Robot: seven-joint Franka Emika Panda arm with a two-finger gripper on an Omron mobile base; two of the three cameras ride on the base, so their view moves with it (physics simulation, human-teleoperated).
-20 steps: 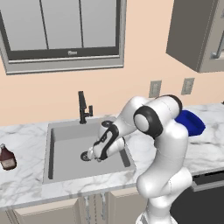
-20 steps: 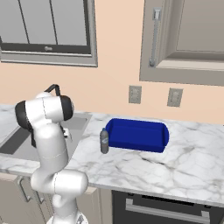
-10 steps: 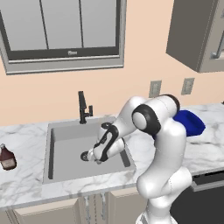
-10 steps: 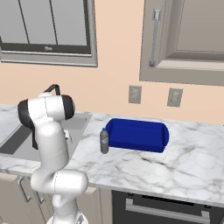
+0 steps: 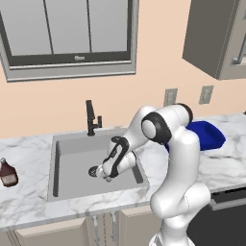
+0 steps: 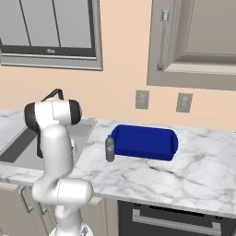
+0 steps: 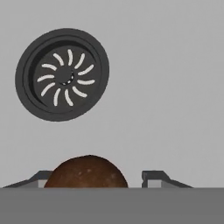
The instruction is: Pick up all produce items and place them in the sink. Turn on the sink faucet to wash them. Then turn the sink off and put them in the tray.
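My gripper point(image 5: 106, 175) hangs low inside the grey sink point(image 5: 72, 153), just right of the round dark drain point(image 5: 92, 171). In the hand view the brown cap of the mushroom point(image 7: 86, 173) sits between the fingertips of my gripper point(image 7: 94, 177), with a gap between it and the right fingertip point(image 7: 154, 176). The jaws stand open. The drain point(image 7: 62, 74) lies beyond it on the basin floor. The black faucet point(image 5: 90, 117) rises at the sink's back rim. The blue tray point(image 6: 145, 142) sits on the counter right of the sink.
A brown glass bottle point(image 5: 6, 173) stands on the marble counter far left of the sink. A small grey bottle point(image 6: 109, 149) stands against the tray's left end. Wall outlets and cabinets are above the counter.
The jaws have spread wider around the mushroom. The arm has barely moved.
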